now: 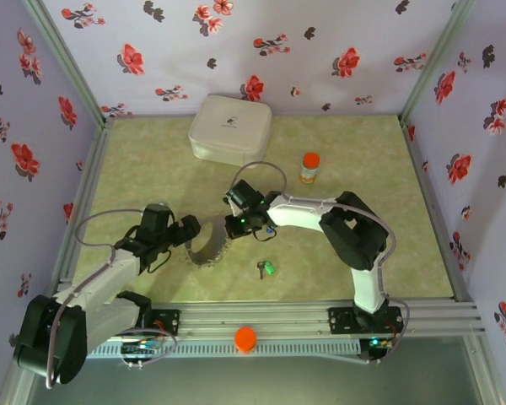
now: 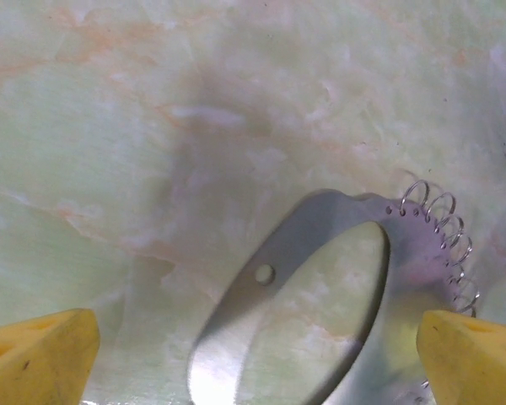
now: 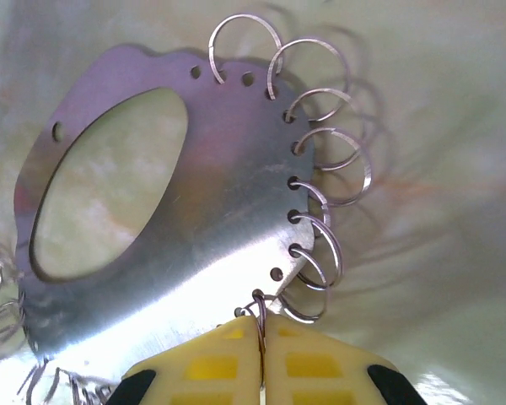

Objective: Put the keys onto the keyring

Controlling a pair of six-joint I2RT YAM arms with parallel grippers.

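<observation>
- The right hand point(image 3: 261, 337) has its two yellow pads point(image 3: 207, 364) pressed together, pinching one thin wire loop at the rim of the keyring point(image 3: 219, 211).
- Seen from this hand, the keyring is a flat grey metal plate with a big oval hole. It lies directly ahead of the fingertips and spreads away to the left.
- A row of small wire loops point(image 3: 331, 160) threads through holes along the plate's edge, curving up and away from the pinched one.
- The left hand point(image 2: 257, 350) is spread wide, one yellow fingertip on either side of the keyring's near end. From where I stand, neither tip looks to be touching the plate.
- The keyring sits between the two hands on the pale green worktop point(image 1: 152, 169).
- A green-headed key point(image 1: 268, 268) lies on the worktop just beside the right hand, on the side nearer the arm bases and apart from the keyring.
- Beyond the right hand, well apart from it, stand an orange-capped bottle point(image 1: 309, 167) and a white case point(image 1: 230, 128).
</observation>
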